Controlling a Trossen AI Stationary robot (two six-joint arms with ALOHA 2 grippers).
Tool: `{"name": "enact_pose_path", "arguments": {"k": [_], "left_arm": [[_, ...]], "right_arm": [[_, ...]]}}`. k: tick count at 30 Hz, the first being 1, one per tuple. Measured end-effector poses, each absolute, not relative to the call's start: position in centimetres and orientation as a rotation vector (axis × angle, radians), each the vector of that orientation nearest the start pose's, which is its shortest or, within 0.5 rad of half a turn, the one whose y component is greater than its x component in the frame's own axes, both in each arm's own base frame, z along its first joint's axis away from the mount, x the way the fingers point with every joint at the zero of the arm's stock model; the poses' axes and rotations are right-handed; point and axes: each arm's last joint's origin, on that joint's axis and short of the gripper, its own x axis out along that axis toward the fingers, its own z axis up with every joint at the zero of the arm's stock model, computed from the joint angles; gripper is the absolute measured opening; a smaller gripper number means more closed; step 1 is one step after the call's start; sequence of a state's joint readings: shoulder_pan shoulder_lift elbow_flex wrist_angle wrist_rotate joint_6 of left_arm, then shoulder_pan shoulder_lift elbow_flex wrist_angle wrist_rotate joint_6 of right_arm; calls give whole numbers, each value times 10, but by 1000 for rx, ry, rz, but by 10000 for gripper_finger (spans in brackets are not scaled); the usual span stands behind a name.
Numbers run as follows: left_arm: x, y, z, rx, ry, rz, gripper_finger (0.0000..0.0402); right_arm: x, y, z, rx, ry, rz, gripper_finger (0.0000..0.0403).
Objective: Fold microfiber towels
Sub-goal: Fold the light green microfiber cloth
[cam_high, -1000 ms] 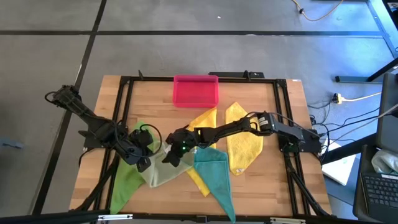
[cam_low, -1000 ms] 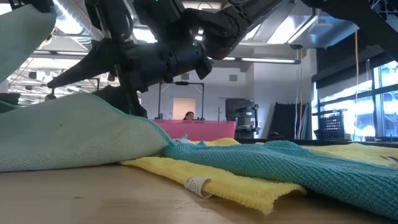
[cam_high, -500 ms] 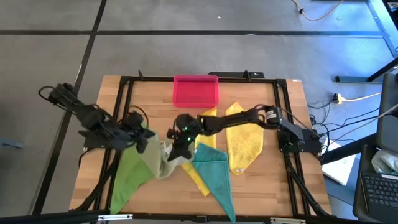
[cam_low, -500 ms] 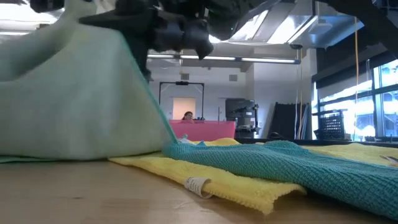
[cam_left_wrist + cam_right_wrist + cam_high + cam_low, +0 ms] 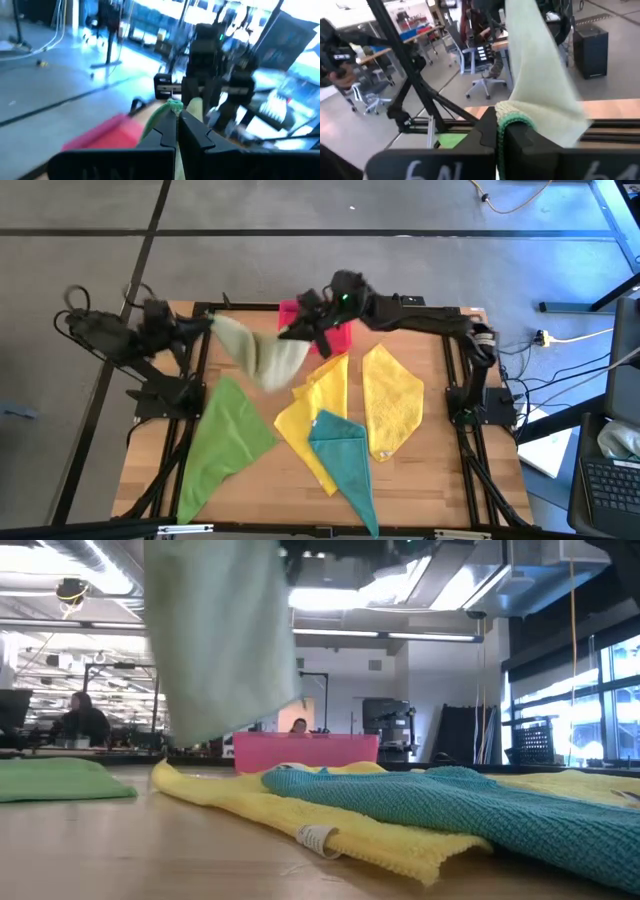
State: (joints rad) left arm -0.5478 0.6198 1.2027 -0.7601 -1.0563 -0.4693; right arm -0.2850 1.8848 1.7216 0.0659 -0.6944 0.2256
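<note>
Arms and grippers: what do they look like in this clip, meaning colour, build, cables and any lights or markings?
Both arms are dark, near black, built of slim jointed links with black cables looping alongside. The left gripper and right gripper each end in two narrow dark fingers, tapering to blunt tips. A small green light glows on the right arm's wrist. White lettering shows on the right gripper's body in its own wrist view, too cropped to read.

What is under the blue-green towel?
The teal towel lies on a yellow towel, which shows along its left side. Whatever sits under its middle is covered.
</note>
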Motion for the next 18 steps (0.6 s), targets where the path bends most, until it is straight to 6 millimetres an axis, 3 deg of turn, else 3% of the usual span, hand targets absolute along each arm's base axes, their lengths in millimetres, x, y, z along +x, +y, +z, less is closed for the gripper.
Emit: {"name": "enact_pose_path", "arguments": {"k": [4,8,14,18], "left_arm": [[68,-14,422,-394,33,428,0],[92,-32,390,-458,166,332,0],[137,-67,313,-534,466,272,0],[151,-84,276,-592,519,253,0]], "right_arm": [[416,-104,361,323,287,431,8],[415,-77,332,336,514,513,9],[410,-28,262,260,735,513,9],[399,-4,214,302,808,514,9]]}}
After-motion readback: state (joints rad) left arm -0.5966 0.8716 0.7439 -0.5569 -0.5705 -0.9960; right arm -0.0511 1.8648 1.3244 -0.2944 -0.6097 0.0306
